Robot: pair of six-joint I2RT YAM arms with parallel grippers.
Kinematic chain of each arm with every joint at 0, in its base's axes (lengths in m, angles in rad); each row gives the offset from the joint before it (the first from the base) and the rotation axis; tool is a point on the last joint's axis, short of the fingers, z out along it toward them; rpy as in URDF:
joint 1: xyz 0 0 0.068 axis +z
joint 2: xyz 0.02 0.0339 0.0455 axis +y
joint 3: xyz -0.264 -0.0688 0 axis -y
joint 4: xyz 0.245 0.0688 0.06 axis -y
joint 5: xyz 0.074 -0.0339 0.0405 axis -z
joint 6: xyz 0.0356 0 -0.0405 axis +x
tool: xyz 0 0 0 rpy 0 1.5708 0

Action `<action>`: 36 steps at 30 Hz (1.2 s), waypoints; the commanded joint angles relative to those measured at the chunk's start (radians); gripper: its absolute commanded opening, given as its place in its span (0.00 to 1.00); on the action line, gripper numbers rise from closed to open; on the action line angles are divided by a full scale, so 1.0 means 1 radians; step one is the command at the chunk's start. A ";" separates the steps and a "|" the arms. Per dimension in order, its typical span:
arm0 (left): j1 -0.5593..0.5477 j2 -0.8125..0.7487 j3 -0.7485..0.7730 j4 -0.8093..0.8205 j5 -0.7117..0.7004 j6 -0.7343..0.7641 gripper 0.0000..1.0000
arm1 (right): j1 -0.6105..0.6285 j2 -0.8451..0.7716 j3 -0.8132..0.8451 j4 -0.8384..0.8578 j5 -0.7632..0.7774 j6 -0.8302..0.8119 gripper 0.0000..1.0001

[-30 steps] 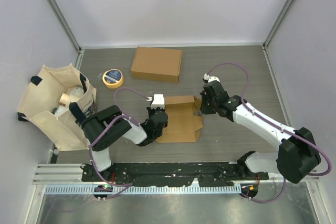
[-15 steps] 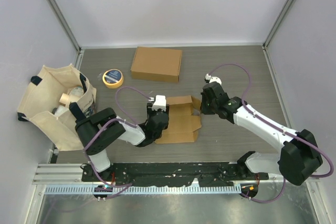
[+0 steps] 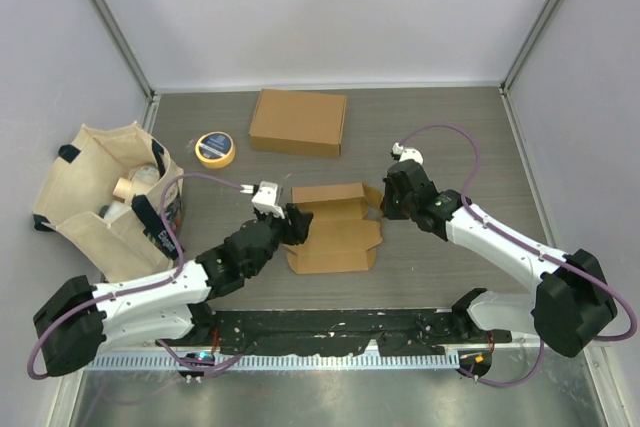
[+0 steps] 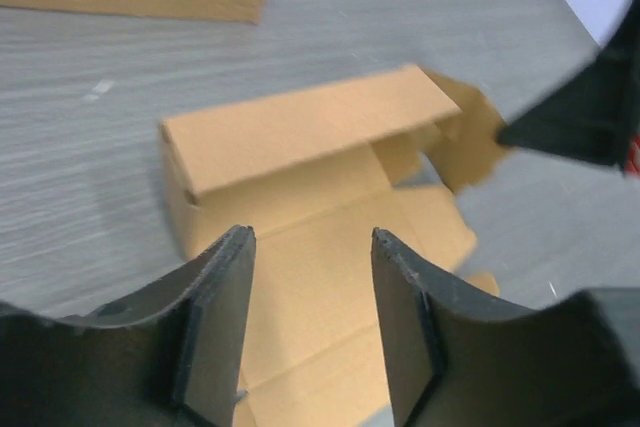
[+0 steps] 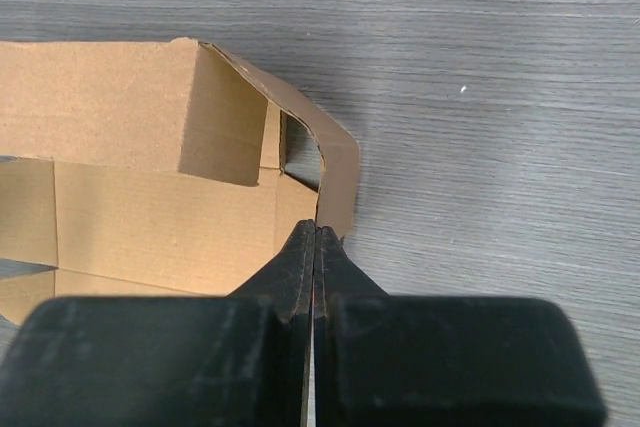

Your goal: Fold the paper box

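Note:
The brown paper box (image 3: 335, 229) lies half folded mid-table, its back wall raised and its front panel flat. In the left wrist view the box (image 4: 300, 162) lies just ahead of my fingers. My left gripper (image 3: 296, 224) hovers at the box's left end, open, with only the flat panel showing between its fingertips (image 4: 310, 239). My right gripper (image 3: 384, 205) is shut at the box's right end. In the right wrist view its tips (image 5: 317, 228) touch the lower end of the bent side flap (image 5: 335, 162); nothing shows between the fingers.
A closed brown box (image 3: 298, 122) lies at the back centre, with a yellow tape roll (image 3: 215, 148) to its left. A beige cloth bag (image 3: 105, 197) holding several items stands at the left edge. Metal frame posts and walls border the table.
My left gripper has opened and let go of the box's left edge, and its arm has swung out low to the left. The box shifted slightly left. The right gripper barely moved.

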 commanded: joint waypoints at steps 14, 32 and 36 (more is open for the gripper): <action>-0.239 0.769 0.316 0.509 0.119 0.165 0.14 | -0.012 -0.067 -0.114 0.169 0.015 -0.084 0.42; -0.238 1.016 0.368 0.508 0.026 0.099 0.00 | -0.025 -0.004 -0.110 0.217 -0.016 -0.029 0.09; -0.238 1.011 0.357 0.509 0.024 0.096 0.00 | -0.025 -0.022 -0.099 0.177 -0.064 0.106 0.02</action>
